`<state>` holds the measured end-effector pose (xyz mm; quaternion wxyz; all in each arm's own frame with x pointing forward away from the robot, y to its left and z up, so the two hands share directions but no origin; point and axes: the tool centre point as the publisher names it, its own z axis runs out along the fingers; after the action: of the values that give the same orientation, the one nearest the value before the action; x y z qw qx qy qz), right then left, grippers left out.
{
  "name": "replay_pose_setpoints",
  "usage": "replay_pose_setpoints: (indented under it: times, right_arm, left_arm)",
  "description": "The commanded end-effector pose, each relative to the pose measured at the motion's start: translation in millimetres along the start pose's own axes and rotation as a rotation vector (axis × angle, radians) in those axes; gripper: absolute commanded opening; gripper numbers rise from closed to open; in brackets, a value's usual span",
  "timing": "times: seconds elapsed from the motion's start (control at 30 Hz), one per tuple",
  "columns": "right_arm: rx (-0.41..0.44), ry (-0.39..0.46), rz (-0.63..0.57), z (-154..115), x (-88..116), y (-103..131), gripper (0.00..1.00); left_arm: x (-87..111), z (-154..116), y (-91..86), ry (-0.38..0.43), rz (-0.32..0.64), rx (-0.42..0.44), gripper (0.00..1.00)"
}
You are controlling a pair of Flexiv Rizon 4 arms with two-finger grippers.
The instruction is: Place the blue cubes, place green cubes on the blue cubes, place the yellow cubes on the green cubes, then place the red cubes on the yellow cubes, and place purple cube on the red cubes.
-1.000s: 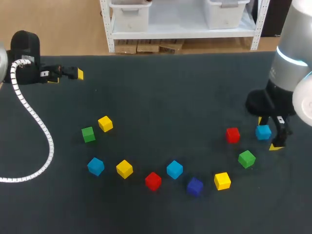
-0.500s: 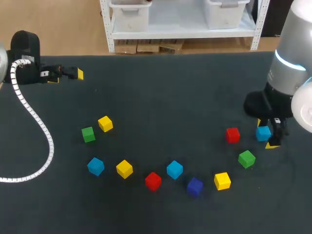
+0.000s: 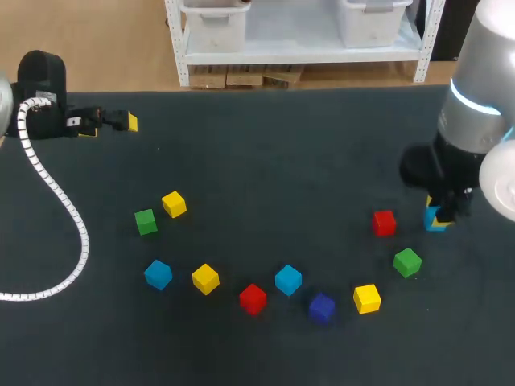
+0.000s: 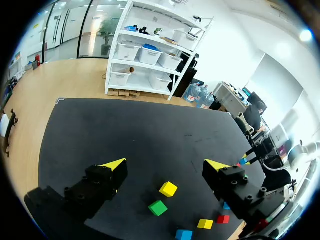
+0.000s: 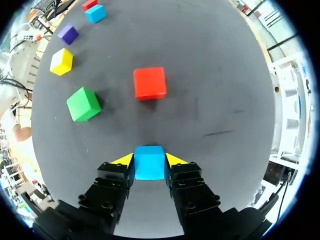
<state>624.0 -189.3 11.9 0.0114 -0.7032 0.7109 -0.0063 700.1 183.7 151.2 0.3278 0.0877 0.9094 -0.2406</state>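
My right gripper [image 3: 439,215] [image 5: 149,159] is shut on a blue cube [image 3: 434,220] [image 5: 149,165] near the table's right side, its yellow tips pressed against two opposite faces. A red cube [image 3: 384,222] [image 5: 149,83] lies just to the left of it, and a green cube [image 3: 407,261] [image 5: 83,104] and a yellow cube [image 3: 367,297] [image 5: 61,61] lie nearby. A purple cube [image 3: 322,307], two more blue cubes [image 3: 288,280] [image 3: 158,274], a red cube [image 3: 253,298], two yellow cubes [image 3: 205,278] [image 3: 173,203] and a green cube [image 3: 146,221] form an arc across the front. My left gripper [image 3: 121,122] [image 4: 165,166] hangs open and empty at the far left.
The left arm's white ribbed hose [image 3: 60,201] curls over the table's left part. The dark mat [image 3: 273,161] is bare behind the arc of cubes. A shelf stands beyond the table's far edge.
The right gripper's fingers have come together from wide open onto the blue cube, which stayed in place. The left arm has not moved.
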Motion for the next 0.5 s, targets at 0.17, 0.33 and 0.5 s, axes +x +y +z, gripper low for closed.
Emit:
replay_pose_setpoints:
  times: [0.17, 0.33, 0.5]
  right_arm:
    - [-0.028, -0.039, -0.02, -44.7, -32.0, -8.0, 0.0]
    - [-0.062, -0.053, -0.065, -65.9, -67.1, -13.3, 0.0]
    - [-0.099, -0.046, -0.051, -73.1, -99.9, -17.5, 0.0]
  left_arm:
    - [1.0, 0.1, 1.1, -0.004, 0.001, 0.005, 1.0]
    - [1.0, 0.1, 1.1, -0.004, 0.001, 0.005, 1.0]
    - [1.0, 0.1, 1.1, -0.004, 0.001, 0.005, 1.0]
